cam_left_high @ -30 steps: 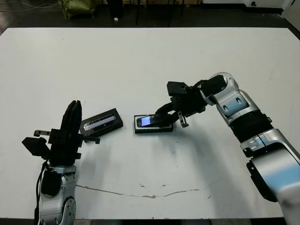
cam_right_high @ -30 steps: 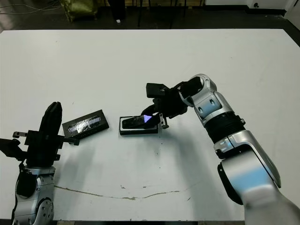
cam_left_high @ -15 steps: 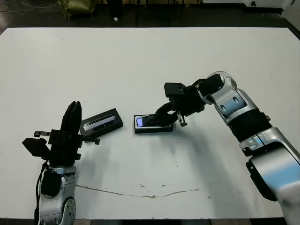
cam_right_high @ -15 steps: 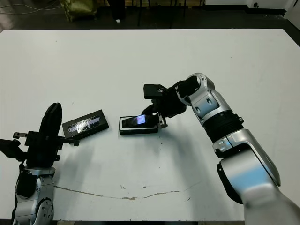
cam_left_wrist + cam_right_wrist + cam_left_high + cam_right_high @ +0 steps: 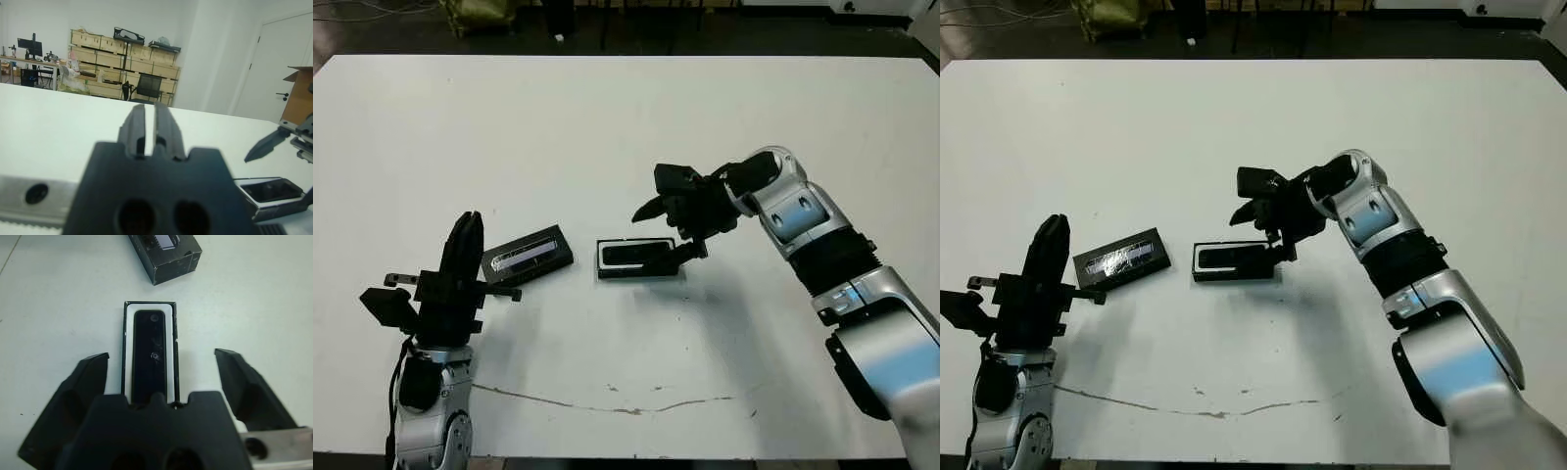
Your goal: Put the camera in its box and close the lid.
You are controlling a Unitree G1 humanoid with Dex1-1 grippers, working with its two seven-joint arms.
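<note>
Released since a second ago, the camera is laid flat inside the box. No writing can be read. The right gripper is spread wide just above the box; the left gripper is clenched, empty, beside the lid.

Smooth glossy black on the camera, plastic by the look, faintly mirroring light. Around it, matt white lining inside the box, with thin black card-like walls, scuffed pale at the edges. Just beside the box, matt black lid carrying a shiny silvery strip. Matt white table, smooth, marked by a thin rough dark crack near its front edge. Matt black plastic on the right gripper.
</note>
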